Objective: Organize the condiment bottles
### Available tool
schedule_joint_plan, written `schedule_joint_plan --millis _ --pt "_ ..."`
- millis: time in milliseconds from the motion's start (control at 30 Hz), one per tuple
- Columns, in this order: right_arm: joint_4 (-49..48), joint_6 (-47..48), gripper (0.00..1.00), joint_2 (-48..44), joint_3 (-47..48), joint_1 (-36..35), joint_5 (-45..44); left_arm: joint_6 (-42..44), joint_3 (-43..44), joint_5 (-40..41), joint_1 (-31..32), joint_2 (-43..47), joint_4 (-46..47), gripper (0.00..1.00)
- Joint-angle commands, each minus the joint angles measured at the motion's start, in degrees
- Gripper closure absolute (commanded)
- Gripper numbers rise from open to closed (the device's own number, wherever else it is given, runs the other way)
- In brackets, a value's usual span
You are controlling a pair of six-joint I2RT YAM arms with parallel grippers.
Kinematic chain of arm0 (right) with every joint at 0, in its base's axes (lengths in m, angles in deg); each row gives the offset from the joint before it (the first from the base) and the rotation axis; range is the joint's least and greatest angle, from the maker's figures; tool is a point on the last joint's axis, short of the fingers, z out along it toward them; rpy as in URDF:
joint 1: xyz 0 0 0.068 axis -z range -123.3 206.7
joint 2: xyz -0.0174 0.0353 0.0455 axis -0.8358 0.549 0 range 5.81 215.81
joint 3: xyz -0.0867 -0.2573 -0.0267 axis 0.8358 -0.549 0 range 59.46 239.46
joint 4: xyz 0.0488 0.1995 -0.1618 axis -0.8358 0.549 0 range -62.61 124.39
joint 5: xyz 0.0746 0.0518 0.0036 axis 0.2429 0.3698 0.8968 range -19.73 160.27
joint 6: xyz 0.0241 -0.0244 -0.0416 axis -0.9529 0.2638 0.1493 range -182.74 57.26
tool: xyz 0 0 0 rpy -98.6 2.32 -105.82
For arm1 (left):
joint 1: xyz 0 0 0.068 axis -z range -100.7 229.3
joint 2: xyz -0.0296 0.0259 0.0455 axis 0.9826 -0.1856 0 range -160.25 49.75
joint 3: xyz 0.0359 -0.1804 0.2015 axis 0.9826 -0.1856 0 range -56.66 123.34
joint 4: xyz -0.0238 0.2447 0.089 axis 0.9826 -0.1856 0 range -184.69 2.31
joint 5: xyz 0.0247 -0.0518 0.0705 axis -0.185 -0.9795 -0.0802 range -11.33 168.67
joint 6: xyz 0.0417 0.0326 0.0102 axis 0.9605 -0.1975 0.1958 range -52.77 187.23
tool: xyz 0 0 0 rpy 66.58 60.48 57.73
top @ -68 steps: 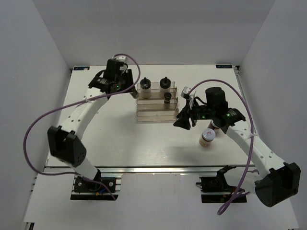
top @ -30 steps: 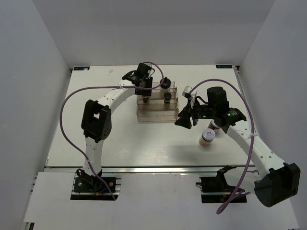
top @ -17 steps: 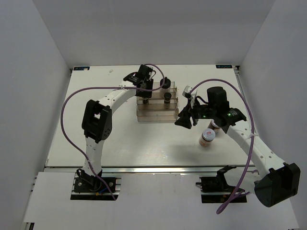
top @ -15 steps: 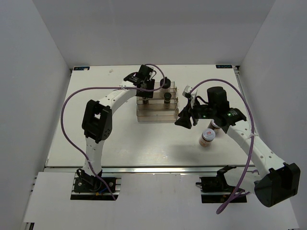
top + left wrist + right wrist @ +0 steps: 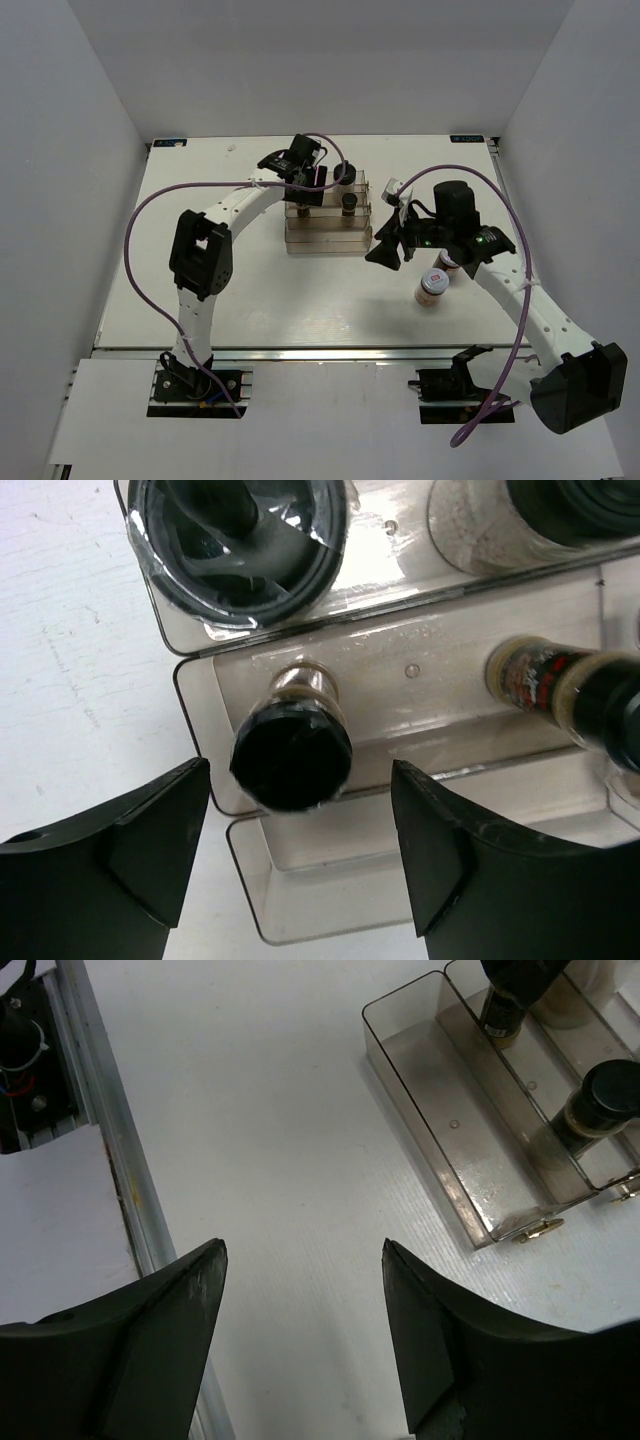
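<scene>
Condiment bottles (image 5: 348, 203) are found mostly on the clear stepped rack (image 5: 320, 238) at the middle of the white table (image 5: 200, 270). A few seconds ago the left gripper (image 5: 300, 780) was shut over the rack. Its jaws are now parted, and the black-capped bottle (image 5: 291, 750) is left standing free between the fingers (image 5: 150, 845), with a gap seen on each side. The right gripper (image 5: 303, 1260) has hardly shifted: it is held well above the table just beside the rack's right end, jaws apart with nothing between them.

The black-capped bottle is set upright on the middle step, long axis vertical, cap toward the wrist camera. Beside it on the same step a dark labelled bottle (image 5: 570, 685) is also upright. On the step behind, a wide knob-topped jar (image 5: 238, 540) and a pale jar (image 5: 500, 525) are seen. The brownish jar (image 5: 432, 286) with a red-marked white lid is upright on the table near the right arm, apart from the rack. All are small cylinders; the rack is glossy transparent plastic, the table matt.
</scene>
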Motion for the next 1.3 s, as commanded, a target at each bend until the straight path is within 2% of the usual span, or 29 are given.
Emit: schedule_joint_plan --millis 0,100,133,233,267,367,400,500,700,800,1067,1267 --pt "-1.14 3.01 0.3 -2.59 -0.48 0.26 -1.94 0.79 1.69 0.01 0.63 9.5 -0.56 0.17" --pt "-0.53 3.98 0.22 -3.12 -0.13 0.26 -5.09 1.32 -2.34 -1.48 0.63 14.87 1.18 0.15" --pt "-0.18 4.25 0.22 -3.03 -0.13 0.26 -6.33 1.67 -4.18 -2.1 0.63 19.24 2.06 0.14" --pt "1.32 5.57 0.19 -2.77 -0.48 0.35 -12.48 1.85 -14.19 -4.11 0.63 26.81 6.81 0.09" --pt "1.76 5.83 0.18 -2.77 -1.0 0.35 -14.06 1.93 -20.75 -5.08 0.63 32.24 8.21 0.06" --pt "3.25 6.09 0.13 -3.3 -2.06 0.35 -19.51 1.85 -30.97 -7.11 0.63 42.79 15.15 0.02" --pt "3.95 6.36 0.12 -3.38 -2.32 0.52 -20.83 2.11 -36.4 -7.46 0.63 45.01 17.61 0.02" --pt "7.55 6.97 0.11 -2.34 -1.98 1.14 -22.6 3.51 -43.55 -6.68 0.63 51.17 20.44 0.02" --pt "15.11 10.22 0.11 0.65 0.56 6.75 -24.37 6.42 -51.55 -3.95 0.63 57.67 22.72 0.02" --pt "19.16 12.51 0.11 1.36 1.71 10.19 -24.09 7.82 -52.54 -3.25 0.55 59.7 22.64 0.02" --pt "22.42 16.02 0.11 1.45 -0.13 10.81 -27.79 8.09 -54.21 -2.28 0.55 63.23 22.2 0.02" --pt "24.79 19.36 0.13 3.47 -0.92 11.16 -27.26 8.09 -54.21 -1.93 0.55 63.05 22.03 0.02"
